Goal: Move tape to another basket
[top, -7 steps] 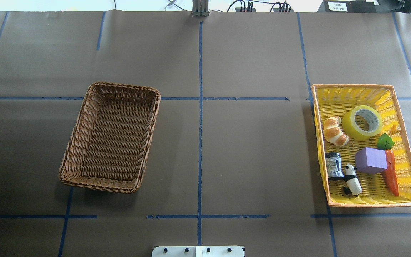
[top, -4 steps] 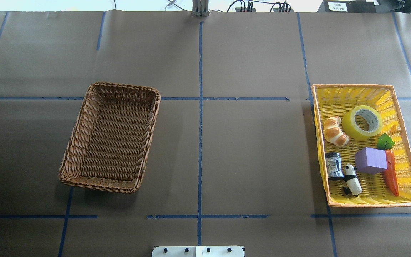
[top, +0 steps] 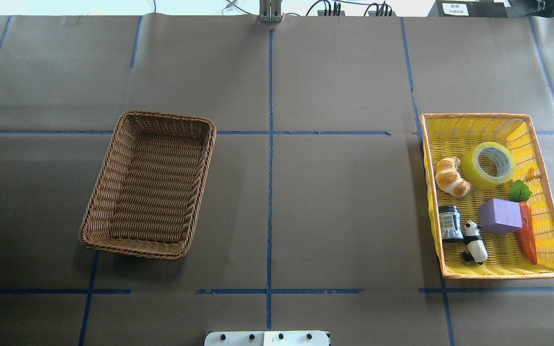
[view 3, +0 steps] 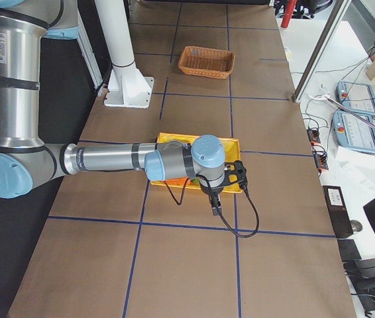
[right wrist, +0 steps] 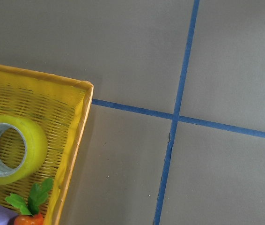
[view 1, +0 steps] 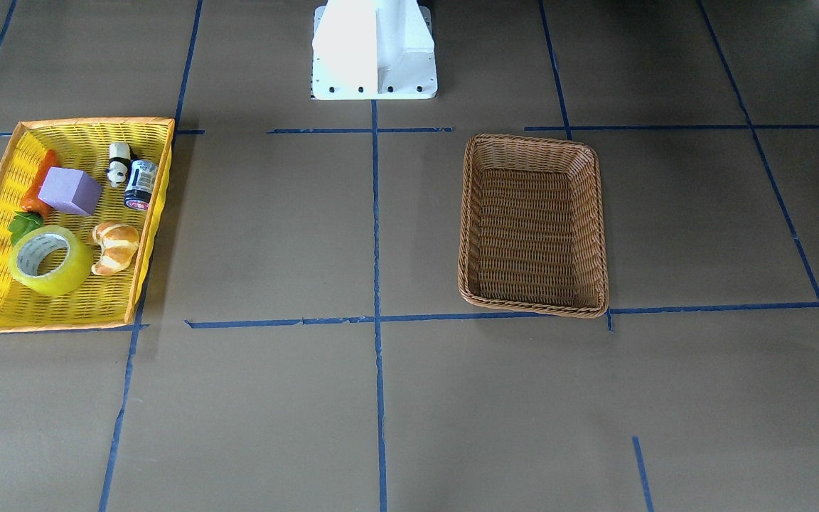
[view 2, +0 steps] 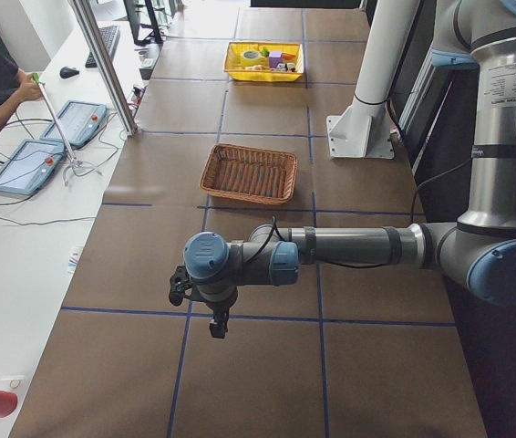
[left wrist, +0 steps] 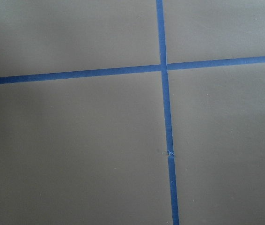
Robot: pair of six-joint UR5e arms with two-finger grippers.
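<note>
Tape [top: 473,169]: lying in yellow plastic basket [top: 474,116], just beside croissant [top: 451,177].
Wicker basket [top: 105,185]: well apart from tape, on table's [top: 334,206] other side.
Left gripper [view 2: 218,330]: hanging over table; open or closed, cannot tell.
Right gripper [view 3: 215,211]: near yellow plastic basket; state likewise impossible to tell.

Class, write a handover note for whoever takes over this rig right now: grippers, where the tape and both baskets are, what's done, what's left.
Left gripper: above bare table, open or shut cannot be told.
Right gripper: near the yellow basket, state cannot be told either.
Tape: in the yellow basket, beside the croissant.
Wicker basket: holds nothing.
Done: nothing.
Left: grasp the tape, carry it to the wicker basket, release.
</note>
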